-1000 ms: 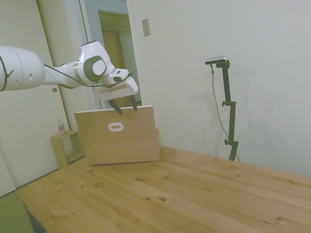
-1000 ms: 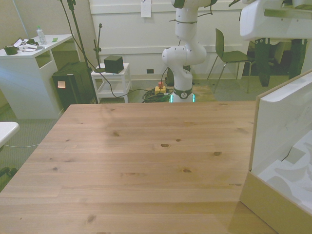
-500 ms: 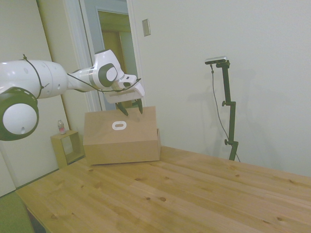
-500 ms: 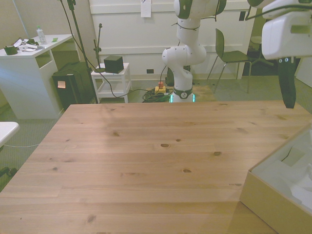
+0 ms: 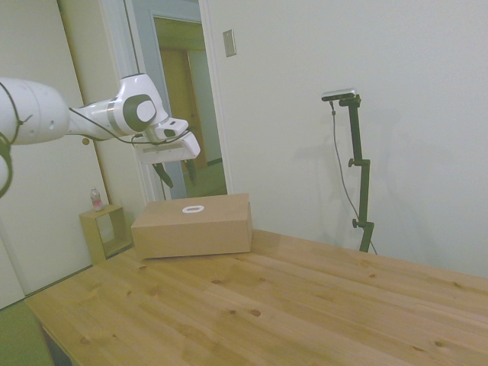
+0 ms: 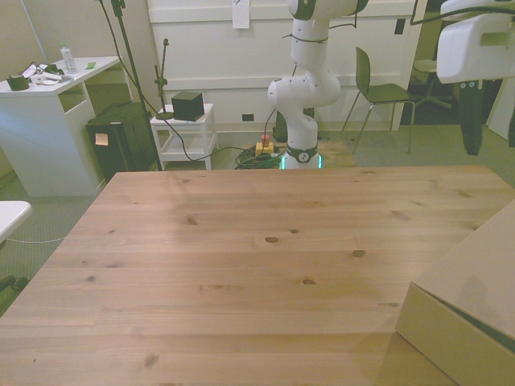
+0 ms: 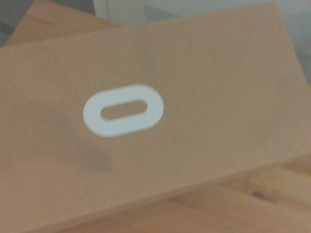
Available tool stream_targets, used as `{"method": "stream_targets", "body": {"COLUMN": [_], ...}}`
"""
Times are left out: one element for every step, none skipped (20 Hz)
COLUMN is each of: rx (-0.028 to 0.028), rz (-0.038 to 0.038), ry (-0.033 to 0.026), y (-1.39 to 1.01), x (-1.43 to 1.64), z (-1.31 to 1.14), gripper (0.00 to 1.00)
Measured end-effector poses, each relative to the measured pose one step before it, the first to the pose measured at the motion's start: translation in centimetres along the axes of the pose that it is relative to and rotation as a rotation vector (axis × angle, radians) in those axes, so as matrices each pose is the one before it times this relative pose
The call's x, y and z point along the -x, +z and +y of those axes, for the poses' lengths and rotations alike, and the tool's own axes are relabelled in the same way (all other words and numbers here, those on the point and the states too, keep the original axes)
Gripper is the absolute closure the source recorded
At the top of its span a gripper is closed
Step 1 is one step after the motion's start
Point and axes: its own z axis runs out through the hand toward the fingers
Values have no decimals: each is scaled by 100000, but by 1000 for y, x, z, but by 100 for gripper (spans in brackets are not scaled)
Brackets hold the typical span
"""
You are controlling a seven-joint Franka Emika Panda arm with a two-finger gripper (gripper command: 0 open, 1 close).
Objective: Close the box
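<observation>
1. The box (image 5: 192, 226) sits on the wooden table (image 5: 305, 305) near its far corner. Its lid (image 7: 146, 111) lies flat across the top, so from how things lie the closing looks done, or all but done.

2. In the wrist view the lid fills the frame with its white oval logo near the middle. This fits a camera looking down at a tilt from above the box.

3. The gripper (image 5: 174, 174) hangs above the box, clear of the lid and touching nothing. Its dark fingers (image 5: 166, 180) point down and stand apart, holding nothing.

4. In the front view only a corner of the box (image 6: 463, 310) shows, with the gripper (image 6: 489, 121) high above it.

5. A small open-fronted wooden cube shelf (image 5: 105, 231) stands just beyond the box, off the table. It plays no part in the task.

6. Whether the lid is fully seated along its front edge cannot be told. A light downward press on the lid would settle it if needed.
</observation>
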Motion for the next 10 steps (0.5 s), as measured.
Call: {"method": "stream_targets", "body": {"rx": [1774, 1742, 1882, 1869, 1861, 1614, 1046, 671, 558, 592], "rz": [-1004, -873, -839, -729, -555, -211, 102, 291, 169, 54], "ry": [3098, 3364, 3422, 3608, 3336, 3021, 2311, 1778, 1876, 2141], "y": [111, 224, 305, 389, 459, 490, 580, 720, 922, 1042], "x": [1037, 940, 858, 823, 730, 567, 331, 104, -129, -254], "z": [796, 869, 991, 1093, 1143, 1236, 1313, 1375, 1546, 1612], "gripper": [0, 0, 0, 0, 0, 0, 0, 0, 0, 0]}}
